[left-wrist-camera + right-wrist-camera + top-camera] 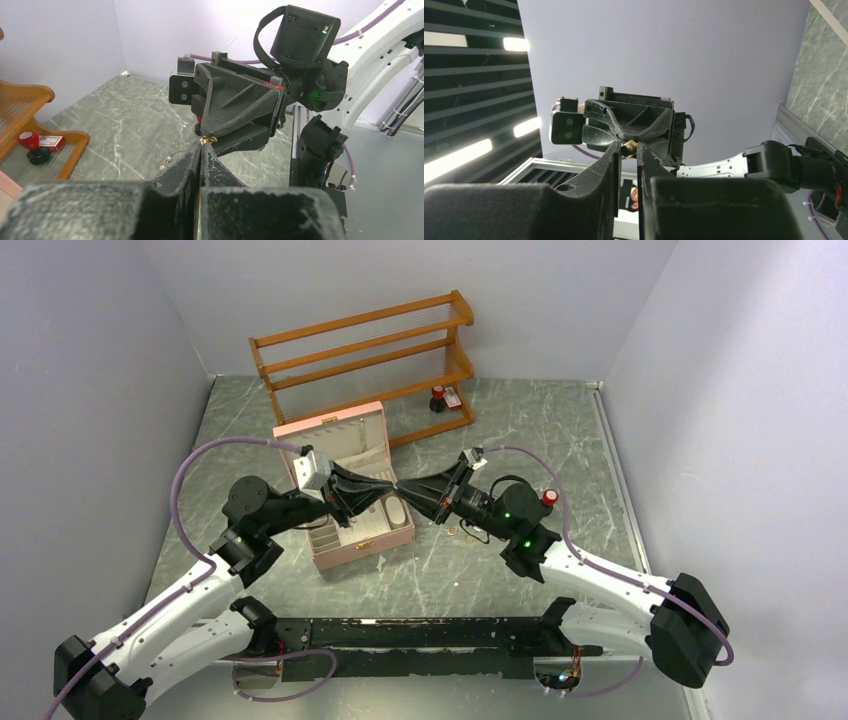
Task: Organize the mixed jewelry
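My left gripper (392, 490) hangs over the right edge of the open pink box (335, 435), shut on a tiny gold piece of jewelry (208, 140) at its very tips. My right gripper (403, 491) meets it tip to tip. Its jaws stand a narrow gap apart, one on each side of the same gold piece (628, 146). The left wrist view has my left gripper (201, 148) pinched flat, with the right gripper's fingers (225, 127) just beyond. A thin gold hoop earring (169, 159) lies on the green marble table below. Another small piece (452, 532) lies right of the box.
A wooden rack (365, 350) stands at the back, with a red-capped black bottle (437, 397) and a small red-and-white box (454, 397) at its right foot. Another red cap (549, 497) shows behind my right arm. Grey walls close the table on three sides.
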Robot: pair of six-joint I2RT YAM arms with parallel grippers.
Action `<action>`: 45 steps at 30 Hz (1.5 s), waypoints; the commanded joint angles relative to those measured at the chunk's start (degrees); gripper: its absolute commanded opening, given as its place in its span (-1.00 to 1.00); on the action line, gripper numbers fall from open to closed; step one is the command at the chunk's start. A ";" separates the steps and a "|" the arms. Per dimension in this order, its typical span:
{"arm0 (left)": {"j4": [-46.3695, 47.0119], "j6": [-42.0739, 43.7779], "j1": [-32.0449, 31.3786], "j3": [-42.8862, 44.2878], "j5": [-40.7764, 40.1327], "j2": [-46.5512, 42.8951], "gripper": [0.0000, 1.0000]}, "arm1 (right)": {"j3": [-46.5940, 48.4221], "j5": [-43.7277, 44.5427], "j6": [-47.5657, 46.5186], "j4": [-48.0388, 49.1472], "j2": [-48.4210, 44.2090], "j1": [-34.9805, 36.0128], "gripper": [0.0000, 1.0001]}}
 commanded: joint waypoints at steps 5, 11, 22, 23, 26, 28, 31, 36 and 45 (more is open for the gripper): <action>2.88 -0.33 0.28 1.76 1.04 -0.36 -0.90 | 0.23 -0.07 -0.42 2.19 -0.59 -0.40 -0.75; 3.05 -2.32 0.25 2.02 0.54 0.06 -0.89 | -0.06 1.14 -2.57 1.38 -0.85 -0.49 -0.75; 1.56 -6.64 0.23 2.11 -3.13 -0.52 -0.40 | -0.83 3.45 -6.70 0.54 -1.74 -0.79 -0.71; 1.23 -6.99 0.28 2.03 -3.72 -0.84 -0.35 | -0.89 3.70 -7.10 0.14 -1.96 -0.83 -0.71; 0.18 -7.65 0.24 1.49 -5.92 -2.47 -0.19 | -1.01 4.31 -8.29 -1.43 -2.45 -0.97 -0.70; -0.59 -7.95 0.23 1.00 -7.65 -3.73 -0.09 | -1.19 4.62 -9.15 -2.41 -2.56 -1.07 -0.70; -4.21 -8.05 0.23 0.88 -12.31 -6.08 0.03 | -0.90 4.47 -11.36 -5.06 -2.27 -1.26 -0.70; -13.98 -8.05 0.26 1.54 -23.03 -12.04 0.12 | 1.06 4.64 -19.94 -13.50 -0.20 -1.53 -0.69; -29.82 -7.03 0.24 2.37 -38.46 -16.95 0.20 | 7.01 1.83 -35.31 -16.88 12.70 -1.45 -0.67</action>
